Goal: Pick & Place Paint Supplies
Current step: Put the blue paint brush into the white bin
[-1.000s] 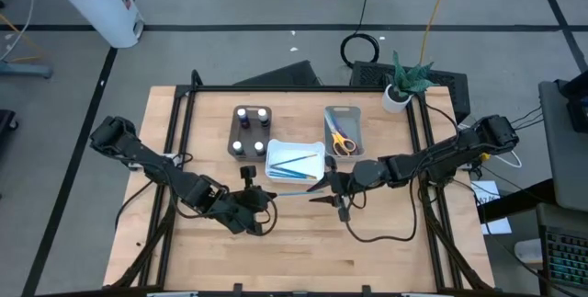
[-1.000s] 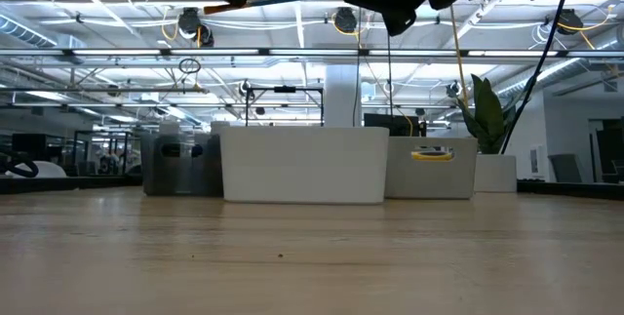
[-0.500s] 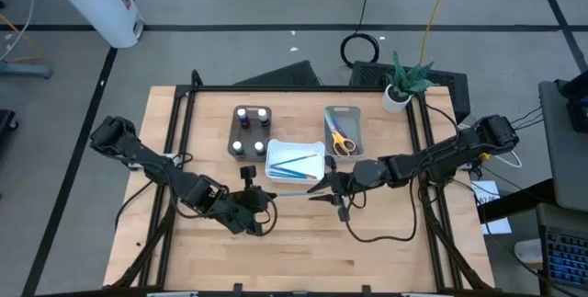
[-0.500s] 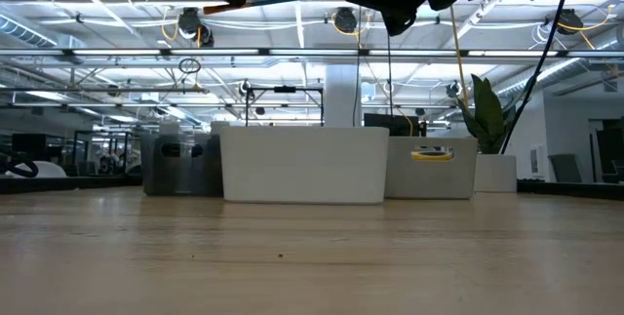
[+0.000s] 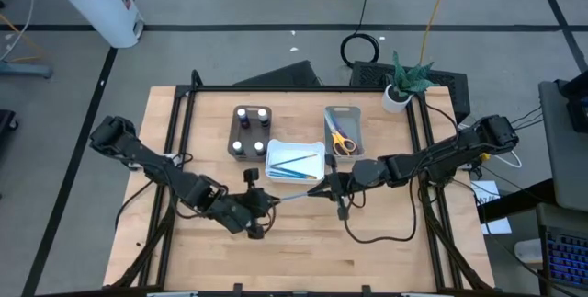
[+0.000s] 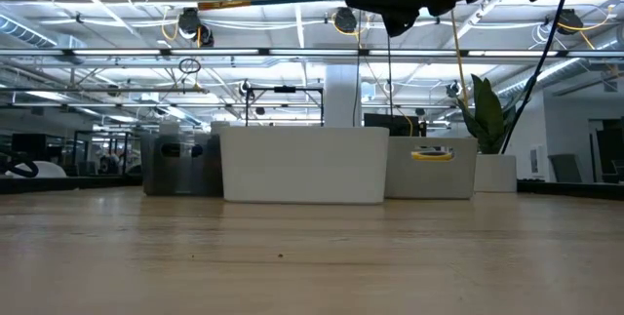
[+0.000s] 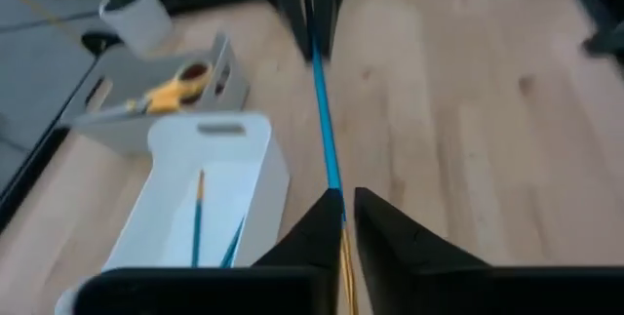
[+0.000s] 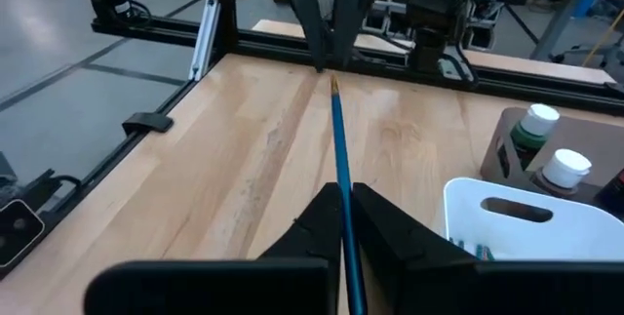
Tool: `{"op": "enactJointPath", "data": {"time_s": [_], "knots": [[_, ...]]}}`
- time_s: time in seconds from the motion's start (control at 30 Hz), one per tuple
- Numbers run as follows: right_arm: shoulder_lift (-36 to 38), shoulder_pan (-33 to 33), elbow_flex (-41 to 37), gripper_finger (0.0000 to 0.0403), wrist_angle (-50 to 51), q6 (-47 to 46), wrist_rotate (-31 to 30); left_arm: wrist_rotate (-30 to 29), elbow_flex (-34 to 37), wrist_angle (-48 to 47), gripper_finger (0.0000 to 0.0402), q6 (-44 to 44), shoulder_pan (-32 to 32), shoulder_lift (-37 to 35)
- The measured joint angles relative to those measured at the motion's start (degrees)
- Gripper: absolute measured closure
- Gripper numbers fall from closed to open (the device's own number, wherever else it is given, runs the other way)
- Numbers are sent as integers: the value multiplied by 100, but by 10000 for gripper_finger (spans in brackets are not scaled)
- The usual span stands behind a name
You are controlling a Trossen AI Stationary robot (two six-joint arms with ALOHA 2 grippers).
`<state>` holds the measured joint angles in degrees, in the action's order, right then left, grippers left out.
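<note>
A thin brush with a blue shaft and an orange end hangs level in the air above the table's middle, between my two grippers. My right gripper is shut on its blue end. My left gripper is at the orange end, its fingers slightly apart on either side of the brush. In the low view that end shows free below the gripper. Three more brushes lie in the white tray. Dark bottles with white caps stand in the brown tray. Yellow-handled scissors lie in the grey tray. My right gripper pinches the brush's blue shaft between its two fingers, at the end toward the table's right. The fingers come nearly level from the right and lie along the brush. The brush sticks out past them toward the left gripper, about level and clear of the table.
The three trays stand in a row on the far half of the table. A potted plant is at the far right corner. Bare wood lies on the near half below both arms.
My right gripper has shut on the brush's blue end without moving off. My left gripper has tipped upward, and the brush's orange end, which its fingers covered before, now shows free in the low view. The brush stays level in the air.
</note>
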<state>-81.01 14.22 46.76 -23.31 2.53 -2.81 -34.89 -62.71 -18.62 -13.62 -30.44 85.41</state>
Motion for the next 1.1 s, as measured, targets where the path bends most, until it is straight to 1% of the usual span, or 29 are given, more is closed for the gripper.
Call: {"op": "enactJointPath", "data": {"time_s": [0.13, 0.2, 0.33, 0.43, 0.53, 0.63, 0.77, 0.87, 0.97, 1.1], "knots": [[0, -33, 0, 399, 48, -34, -13, 88, -5, 328, 323, 437, -133, -343], [0, -67, 0, 400, 124, -72, -28, 142, -11, 334, 308, 539, -193, -575], [0, -114, 0, 400, 138, -140, -28, 137, -5, 180, 291, 608, -306, -1130], [0, -125, 0, 401, 141, -140, -42, 187, 157, 129, 290, 776, -421, -1521], [0, -143, 0, 401, 134, -140, -53, 187, 528, 205, 289, 915, -485, -1985], [0, -149, 0, 402, 134, -140, -156, 25, 1157, 466, 289, 868, -481, -2504], [0, -150, 0, 402, 134, -164, -334, -77, 2070, 1267, 289, 747, -399, -3235], [0, -151, 0, 402, 131, -184, -334, -84, 2662, 1588, 289, 652, -361, -3761], [0, -151, 0, 402, 131, -184, -325, -102, 3063, 1828, 289, 585, -356, -4191], [1, -229, -4, 402, 126, -223, -309, -105, 3459, 1838, 289, 581, -356, -4683]]}}
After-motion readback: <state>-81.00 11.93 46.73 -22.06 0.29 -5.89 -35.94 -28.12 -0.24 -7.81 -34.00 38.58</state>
